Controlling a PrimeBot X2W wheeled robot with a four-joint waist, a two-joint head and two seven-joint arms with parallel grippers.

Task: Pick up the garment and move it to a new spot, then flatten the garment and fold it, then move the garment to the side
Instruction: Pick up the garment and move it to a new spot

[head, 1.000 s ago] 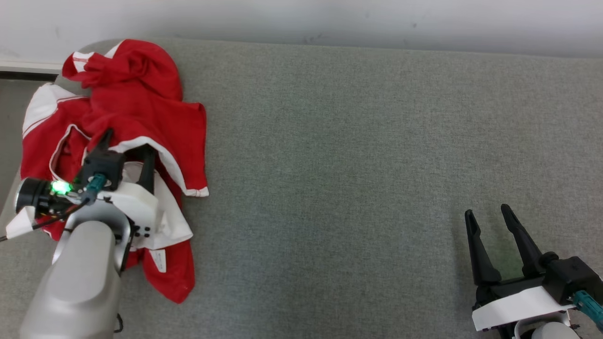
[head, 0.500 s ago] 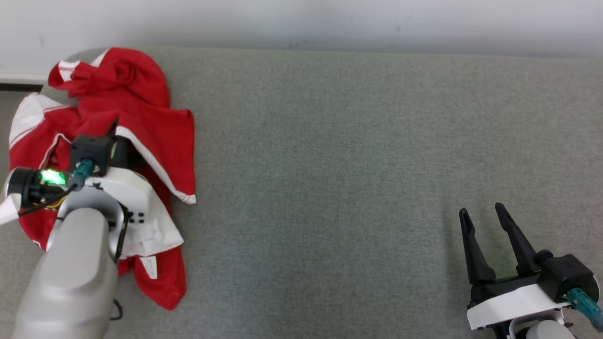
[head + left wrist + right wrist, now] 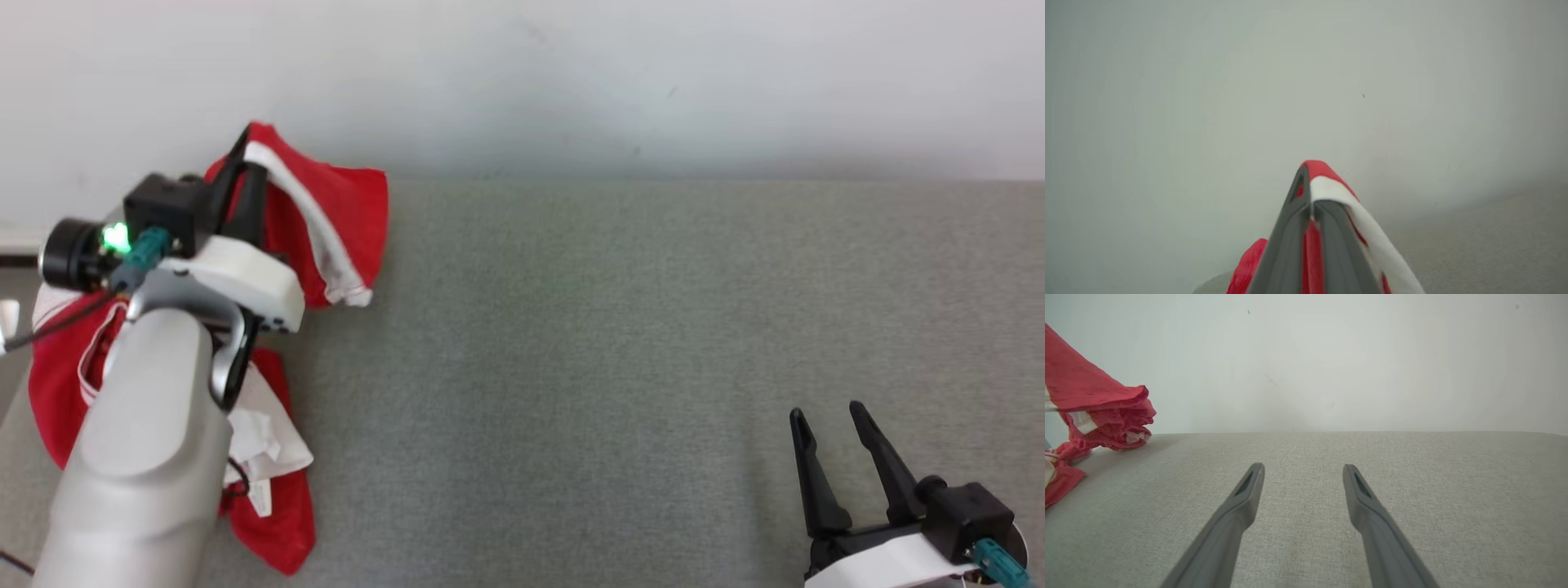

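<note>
Garment [image 3: 331, 208] hung clamped in the left gripper [image 3: 245, 167] at the far left of the counter [image 3: 612, 367]; free room lay rightward (right gripper [image 3: 826, 410], fingers apart, sat well away).

Head view: left forearm [image 3: 139, 457] covers the garment [image 3: 343, 204] mid-section, and both hide most of the bench [image 3: 620, 343] left edge. Tag [image 3: 261, 500] on the white lining too small to read. Right gripper [image 3: 826, 410] wrist cut by the bottom edge. Left wrist view is soft; left fingers [image 3: 1286, 245] and cloth run off the bottom. Right wrist view: garment cut by the left edge.
</note>
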